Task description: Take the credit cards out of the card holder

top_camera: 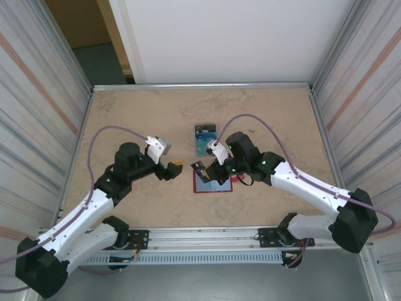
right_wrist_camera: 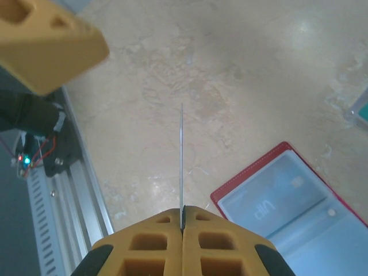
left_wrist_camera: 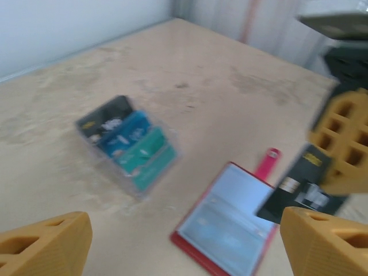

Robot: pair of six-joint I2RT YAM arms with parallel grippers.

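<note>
Pinching right gripper: clamped on a thin dark card, held edge-on
Left gripper: jaws wide, empty
Card holder: red, flat open, clear sleeves

The card holder looked like smooth red leather with glossy clear plastic sleeves. Beside it the credit cards were shiny plastic, as was the dark card at its edge. The table beneath was matt and stone-patterned.
</note>
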